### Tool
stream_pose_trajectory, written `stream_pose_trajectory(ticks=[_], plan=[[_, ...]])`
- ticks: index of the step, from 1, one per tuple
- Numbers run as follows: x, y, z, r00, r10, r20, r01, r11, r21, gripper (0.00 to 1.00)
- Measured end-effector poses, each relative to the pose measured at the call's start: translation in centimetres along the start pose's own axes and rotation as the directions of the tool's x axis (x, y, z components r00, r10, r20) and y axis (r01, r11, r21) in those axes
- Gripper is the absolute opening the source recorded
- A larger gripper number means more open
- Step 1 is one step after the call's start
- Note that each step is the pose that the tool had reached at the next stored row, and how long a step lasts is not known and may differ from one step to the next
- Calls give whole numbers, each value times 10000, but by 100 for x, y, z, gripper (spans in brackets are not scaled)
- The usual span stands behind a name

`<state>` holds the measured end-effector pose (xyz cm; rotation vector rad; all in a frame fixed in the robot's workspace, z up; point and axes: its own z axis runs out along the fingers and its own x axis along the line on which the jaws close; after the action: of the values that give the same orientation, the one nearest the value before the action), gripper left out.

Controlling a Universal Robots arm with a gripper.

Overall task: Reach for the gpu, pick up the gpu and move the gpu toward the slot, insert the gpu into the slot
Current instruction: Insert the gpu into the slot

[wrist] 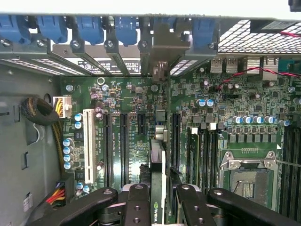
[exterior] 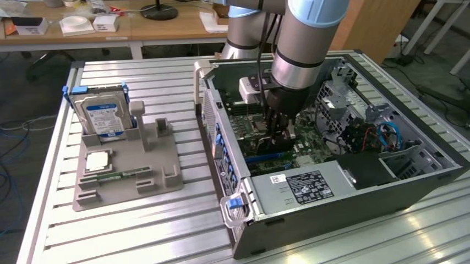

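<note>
1. Arm [exterior: 309, 38] reaching down into open PC case [exterior: 411, 181] on slatted tabletop [exterior: 147, 231].
2. Gripper [wrist: 160, 200] low over motherboard [wrist: 235, 94], fingers [wrist: 137, 205] closed on gpu [wrist: 158, 165], one on each side of the card.
3. Gpu held on edge, seen edge-on in wrist view: thin dark card w/ green logo near fingers, grey bracket [wrist: 160, 70] at far end up against rear slot covers.
4. Card lined up along black slot [wrist: 175, 134] in middle of board; lower edge at or in slot, can't tell if fully seated.
5. Blue latches [wrist: 89, 28] in a row along case rear wall, above bracket.
6. White slot [wrist: 89, 146] and more black slots beside gpu; CPU socket [wrist: 248, 181] on other side.
7. Exterior view: gripper [exterior: 278, 129] deep in case, gpu mostly hidden behind it.
8. Grey fixture [exterior: 129, 176] on tabletop to exterior view's left of case, well apart.
9. Hard drive [exterior: 101, 113] w/ blue rails upright in fixture; small green stick [exterior: 110, 177] lying flat on it.
10. Fixture's other upright holder [exterior: 158, 132] beside drive.
</note>
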<state>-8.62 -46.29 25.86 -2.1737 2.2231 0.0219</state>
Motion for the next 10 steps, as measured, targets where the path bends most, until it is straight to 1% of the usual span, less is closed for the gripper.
stream_pose_trajectory(ticks=[6, 10], plan=[[1, 1, 8, 10000, 1, -2, -1, 10000, 0, 26], [-1, 1, -29, 10000, 1, 1, -1, 10000, 8, 26]])
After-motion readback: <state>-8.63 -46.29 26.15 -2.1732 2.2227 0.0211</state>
